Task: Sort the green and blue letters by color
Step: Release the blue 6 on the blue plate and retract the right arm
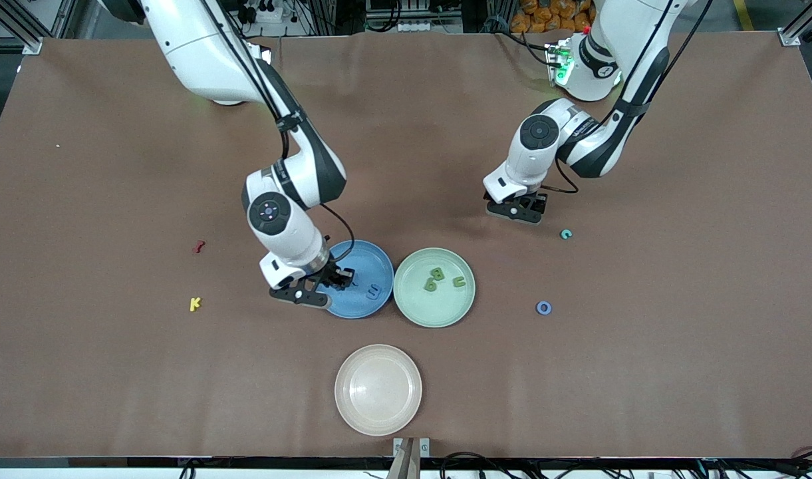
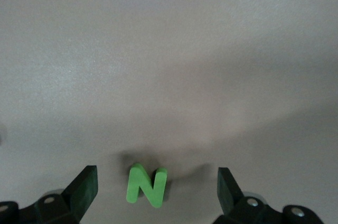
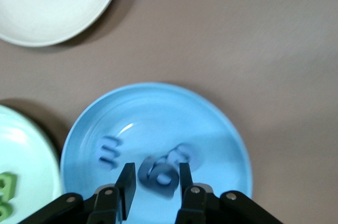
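Note:
My right gripper (image 1: 337, 277) (image 3: 156, 174) hangs low over the blue plate (image 1: 369, 256) (image 3: 158, 105). Its fingers are slightly apart, and a blurred blue letter (image 3: 161, 177) sits loose between them. A blue E (image 1: 373, 291) (image 3: 108, 151) lies on the same plate. The green plate (image 1: 419, 309) (image 3: 26, 150) beside it holds green letters B (image 1: 437, 273), q (image 1: 430, 285) and u (image 1: 459, 282). My left gripper (image 1: 515, 211) (image 2: 156, 177) stands open just above the table, with a green N (image 2: 147, 185) flat between its fingers and untouched. A blue O (image 1: 543, 307) lies toward the left arm's end.
A small teal letter (image 1: 565, 233) lies on the table beside the left gripper. A cream plate (image 1: 378, 389) (image 3: 47, 2) sits nearer the front camera than the two coloured plates. A yellow K (image 1: 195, 304) and a dark red piece (image 1: 198, 247) lie toward the right arm's end.

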You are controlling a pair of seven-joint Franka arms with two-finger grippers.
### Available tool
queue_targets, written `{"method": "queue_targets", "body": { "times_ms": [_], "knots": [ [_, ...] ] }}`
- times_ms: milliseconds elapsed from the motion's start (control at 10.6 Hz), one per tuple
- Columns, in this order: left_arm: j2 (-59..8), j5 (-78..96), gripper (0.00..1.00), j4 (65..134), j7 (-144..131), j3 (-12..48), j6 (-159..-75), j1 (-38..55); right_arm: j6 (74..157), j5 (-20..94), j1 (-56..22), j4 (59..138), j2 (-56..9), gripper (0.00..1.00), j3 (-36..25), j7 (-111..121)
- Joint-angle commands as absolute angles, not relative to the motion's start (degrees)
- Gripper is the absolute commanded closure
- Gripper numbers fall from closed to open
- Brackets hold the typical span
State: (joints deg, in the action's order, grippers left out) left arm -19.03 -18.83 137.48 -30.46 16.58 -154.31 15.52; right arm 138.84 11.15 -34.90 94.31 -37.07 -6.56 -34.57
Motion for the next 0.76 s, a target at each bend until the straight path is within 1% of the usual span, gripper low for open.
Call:
{"method": "queue_targets", "body": {
  "times_ms": [0, 284, 378, 473, 662],
  "knots": [
    [-18.5, -20.3, 0.0, 140.6, -29.3, 17.1, -157.6, 13.3, 138.5, 12.0, -35.2, 93.5, -37.1, 0.0, -5.0, -39.5],
    [-19.2, -20.3, 0.01, 140.9, -28.3, 17.1, -158.1, 12.8, 135.8, 11.4, -31.0, 93.4, -35.4, 0.0, -5.0, -35.5],
    [-19.3, -20.3, 0.12, 140.8, -28.3, 17.1, -158.5, 12.7, 135.5, 11.3, -28.7, 93.5, -35.2, 0.0, -5.2, -32.1],
    [-19.4, -20.3, 0.28, 140.6, -28.4, 17.1, -158.5, 12.7, 133.8, 11.0, -26.0, 93.4, -35.1, 0.0, -5.5, -28.6],
    [-19.4, -20.3, 0.53, 140.7, -28.6, 17.1, -158.5, 12.7, 132.5, 9.2, -20.2, 93.3, -35.3, 0.0, -6.1, -24.5]
  ]
}}
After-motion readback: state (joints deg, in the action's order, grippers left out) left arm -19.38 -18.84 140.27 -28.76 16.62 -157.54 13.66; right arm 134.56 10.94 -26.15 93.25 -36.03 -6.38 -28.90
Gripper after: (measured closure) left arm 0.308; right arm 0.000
